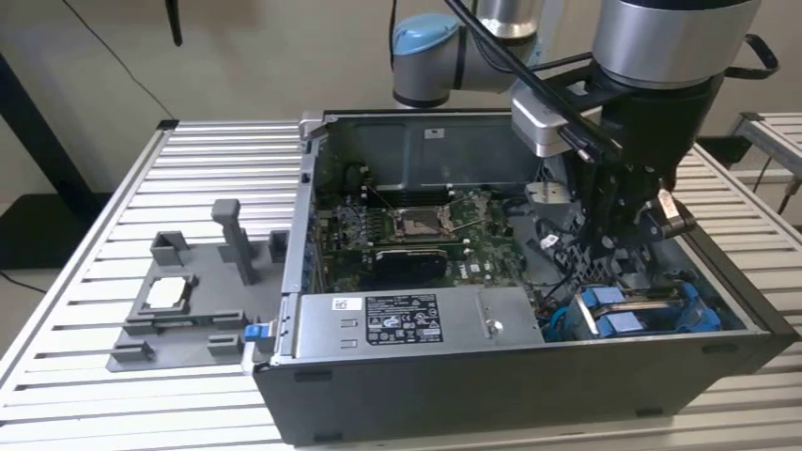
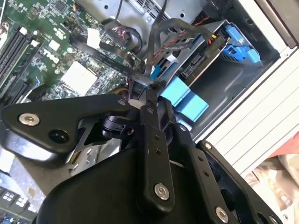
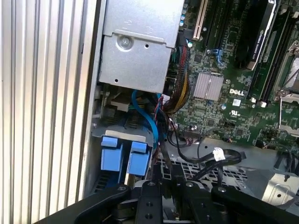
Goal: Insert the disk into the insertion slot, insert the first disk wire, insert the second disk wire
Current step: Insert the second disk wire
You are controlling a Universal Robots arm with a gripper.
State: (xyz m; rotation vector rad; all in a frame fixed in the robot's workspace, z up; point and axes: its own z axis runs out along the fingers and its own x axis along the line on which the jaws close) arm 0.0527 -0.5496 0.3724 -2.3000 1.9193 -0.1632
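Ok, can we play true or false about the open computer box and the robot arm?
1. The dark grey open computer case stands on a slatted silver metal table. True.
2. The flat silver-grey disk in its bright blue plastic carrier lies on the table outside the case. False: it sits in the rectangular grey metal drive-bay cage, inside the case.
3. A grey plastic fixture lies on the table at the exterior view's left of the case. True.
4. The black gripper hangs above that fixture. False: it reaches down into the case, close to the disk's blue tabs.
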